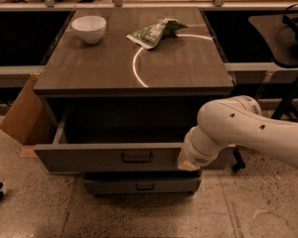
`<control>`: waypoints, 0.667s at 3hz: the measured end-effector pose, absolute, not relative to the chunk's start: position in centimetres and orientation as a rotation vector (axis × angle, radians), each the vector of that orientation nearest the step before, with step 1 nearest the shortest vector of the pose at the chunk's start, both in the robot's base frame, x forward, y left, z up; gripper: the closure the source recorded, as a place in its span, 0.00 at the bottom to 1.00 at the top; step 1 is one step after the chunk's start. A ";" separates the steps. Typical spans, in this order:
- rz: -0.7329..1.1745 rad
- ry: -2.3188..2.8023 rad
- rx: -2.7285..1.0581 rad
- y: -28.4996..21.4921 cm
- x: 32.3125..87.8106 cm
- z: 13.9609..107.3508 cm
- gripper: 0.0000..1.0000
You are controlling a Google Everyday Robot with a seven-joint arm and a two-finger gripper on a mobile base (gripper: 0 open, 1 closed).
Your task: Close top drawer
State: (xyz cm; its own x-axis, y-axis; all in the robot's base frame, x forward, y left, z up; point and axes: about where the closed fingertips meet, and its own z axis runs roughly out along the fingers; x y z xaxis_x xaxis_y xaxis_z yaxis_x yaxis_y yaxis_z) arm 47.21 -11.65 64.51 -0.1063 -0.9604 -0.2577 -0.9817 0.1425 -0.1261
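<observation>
The gripper (187,162) sits at the end of the white arm (248,130), at 3 o'clock from the black loop handle (137,157), against the right part of the flat front of the top drawer (89,157). The wrist hides its tip, so whether it is apart or together cannot be told; contact with the front looks likely but is not confirmed. The top drawer stands pulled out toward 6 o'clock from the cabinet (188,78), its box open and dark; the lower drawer (144,185) lies beneath it.

The step in hand is judged to be the push:

- The push should run toward 12 o'clock, square to the front.
- The contact lies right of centre, so an uneven load may skew the drawer on its slides; a slow, steady advance, or a contact nearer the handle, reduces that risk.
- The contact should stay on the flat face, below the upper rim, so that it cannot slip over into the box.
- The advance should end when the front is flush with the cabinet face; a hard stop may jolt the white bowl (89,28) at 11 o'clock and the green packet (154,32) at 12 o'clock on the cabinet top.
- The cardboard box (22,115) at 9 o'clock stands beside the cabinet and appears clear of the travel.
</observation>
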 end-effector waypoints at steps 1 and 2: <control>0.099 2.143 -1.835 -11.4 49.7 64.2 1.00; 0.091 2.147 -1.773 -11.2 52.6 63.8 1.00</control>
